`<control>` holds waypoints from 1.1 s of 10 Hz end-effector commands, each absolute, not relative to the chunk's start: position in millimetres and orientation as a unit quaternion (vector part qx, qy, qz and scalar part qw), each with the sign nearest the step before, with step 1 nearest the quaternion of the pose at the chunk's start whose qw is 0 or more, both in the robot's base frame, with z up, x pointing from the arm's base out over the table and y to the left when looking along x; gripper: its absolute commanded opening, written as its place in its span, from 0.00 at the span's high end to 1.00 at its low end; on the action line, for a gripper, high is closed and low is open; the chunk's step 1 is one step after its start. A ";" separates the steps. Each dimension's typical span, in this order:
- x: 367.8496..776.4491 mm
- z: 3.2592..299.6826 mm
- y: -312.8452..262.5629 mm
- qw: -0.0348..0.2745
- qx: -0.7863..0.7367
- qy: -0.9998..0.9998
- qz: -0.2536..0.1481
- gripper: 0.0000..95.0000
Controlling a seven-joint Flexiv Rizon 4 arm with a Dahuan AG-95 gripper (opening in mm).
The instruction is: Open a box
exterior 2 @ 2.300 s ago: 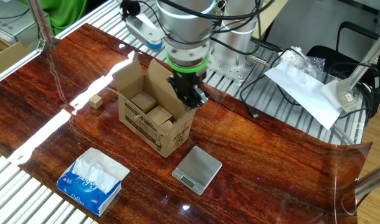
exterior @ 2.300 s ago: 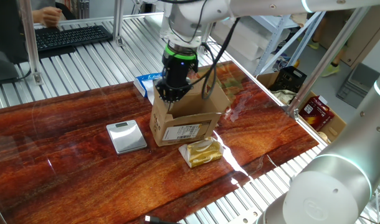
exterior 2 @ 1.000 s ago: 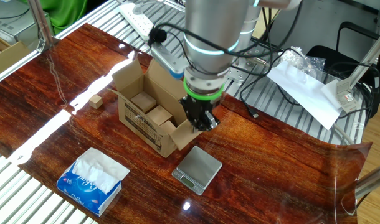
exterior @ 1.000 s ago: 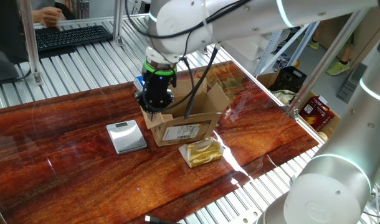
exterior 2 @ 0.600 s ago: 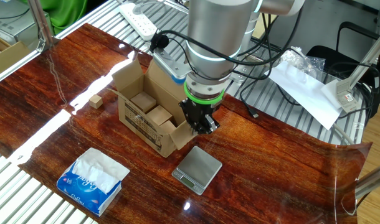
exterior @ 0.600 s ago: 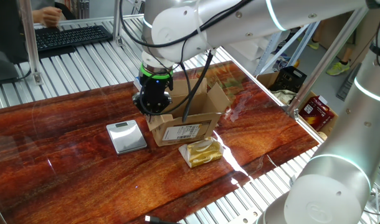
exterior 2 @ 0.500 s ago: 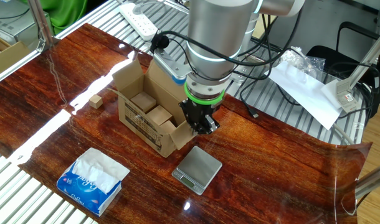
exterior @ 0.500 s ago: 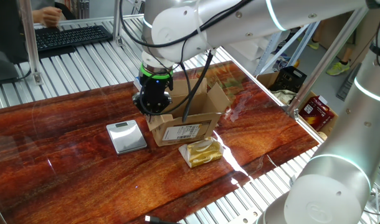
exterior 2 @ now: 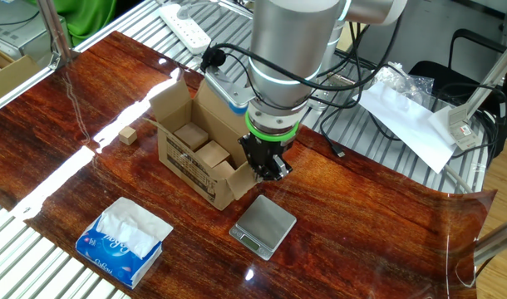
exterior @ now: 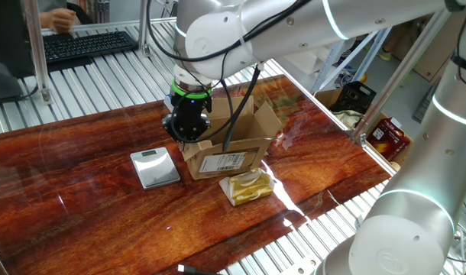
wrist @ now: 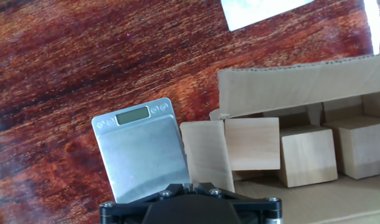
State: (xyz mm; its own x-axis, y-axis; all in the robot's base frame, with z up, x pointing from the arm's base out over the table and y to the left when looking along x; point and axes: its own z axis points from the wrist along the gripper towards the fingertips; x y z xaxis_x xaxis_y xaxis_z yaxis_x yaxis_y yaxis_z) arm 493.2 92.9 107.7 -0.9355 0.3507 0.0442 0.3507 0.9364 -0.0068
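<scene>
The brown cardboard box (exterior: 244, 143) stands on the wooden table with its top flaps spread open, its white label facing the front edge. Several wooden blocks (wrist: 307, 154) lie inside it. The box (exterior 2: 187, 159) also shows open from the other side. My gripper (exterior: 186, 137) is shut and empty, its tip down at the box's edge nearest the scale, resting on the short flap (wrist: 205, 154) that is folded outward. In the other fixed view the gripper (exterior 2: 268, 170) sits just beyond the box's corner. In the hand view the gripper (wrist: 189, 185) shows only as a dark shut tip.
A small silver scale (exterior: 155, 166) lies beside the box, right under the hand (wrist: 142, 155). A yellow wrapped packet (exterior: 248, 186) lies in front of the box. A blue-and-white tissue packet (exterior 2: 124, 240) and a loose wooden block (exterior 2: 127, 134) sit further off.
Since the earliest frames the gripper has moved from over the box's middle to its scale-side edge, pushing that flap outward. Over the last second it has barely shifted.
</scene>
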 end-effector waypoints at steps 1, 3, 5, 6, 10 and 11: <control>492.7 107.9 92.6 0.023 -0.182 -0.983 -0.006 1.00; 491.2 114.7 92.6 0.025 -0.183 -0.983 -0.008 1.00; 489.3 124.0 91.6 0.030 -0.178 -0.983 -0.008 1.00; 487.6 131.5 90.5 0.034 -0.173 -0.984 -0.009 1.00; 484.0 156.3 84.1 0.049 -0.151 -0.987 -0.009 1.00; 481.8 163.7 81.0 0.056 -0.141 -0.988 -0.008 1.00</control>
